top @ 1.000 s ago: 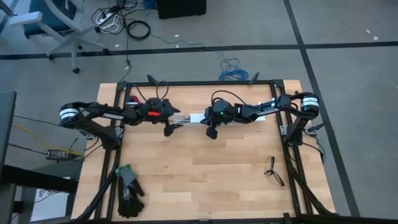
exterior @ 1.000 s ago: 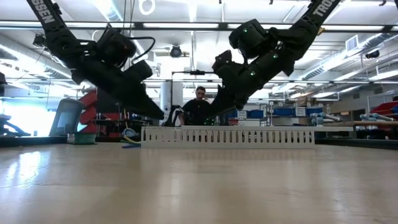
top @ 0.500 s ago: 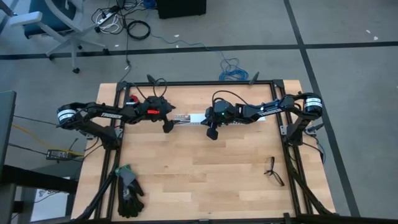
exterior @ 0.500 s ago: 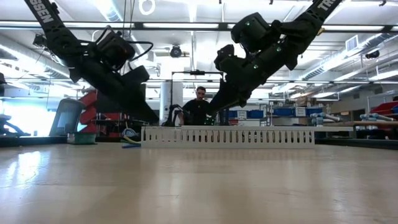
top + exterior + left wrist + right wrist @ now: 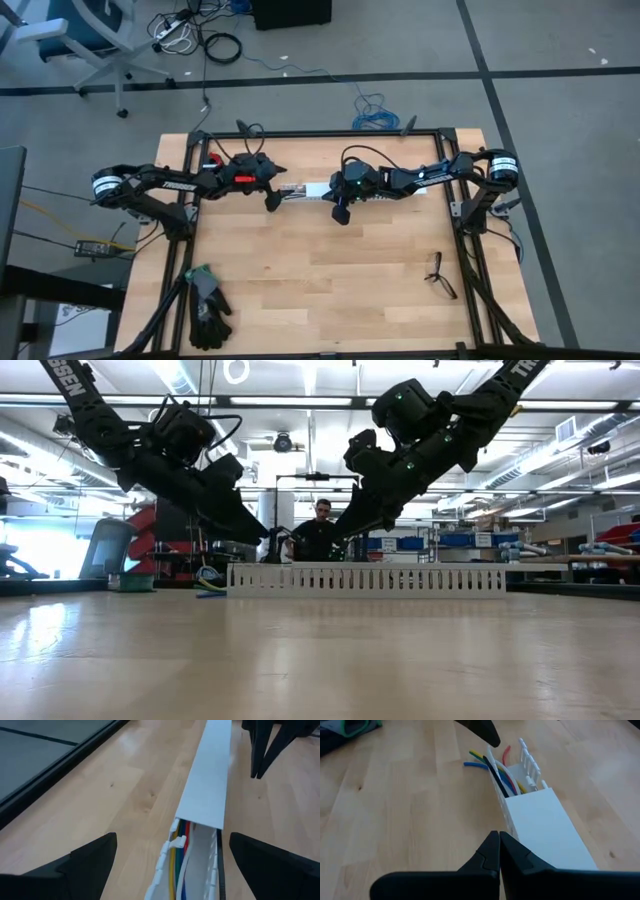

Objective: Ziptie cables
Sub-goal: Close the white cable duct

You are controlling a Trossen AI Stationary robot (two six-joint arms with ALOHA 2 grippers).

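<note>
The cables [image 5: 492,767] are a bundle of coloured wires lying in a long white slotted duct [image 5: 375,190] near the table's far edge. Their ends stick out of the duct's open left end, and they also show in the left wrist view [image 5: 177,865]. A white cover [image 5: 207,780] closes the rest of the duct. A thin black strand [image 5: 496,779] lies among the wires; whether it is the ziptie I cannot tell. My left gripper [image 5: 173,836] is wide open above the duct's open end, a finger on either side. My right gripper [image 5: 499,836] is shut, just above the cover's near edge.
Black gloves with green cuffs [image 5: 205,305] lie at the near left. Small dark spectacles [image 5: 438,275] lie at the near right. A dark frame rail [image 5: 320,134] runs round the table. A person [image 5: 322,525] stands beyond the far edge. Bare wood lies between the duct and the near edge.
My left gripper has drifted a little toward the table's far edge and risen slightly over the duct's open end. My right gripper has risen slightly. The duct and wires have stayed where they were.
</note>
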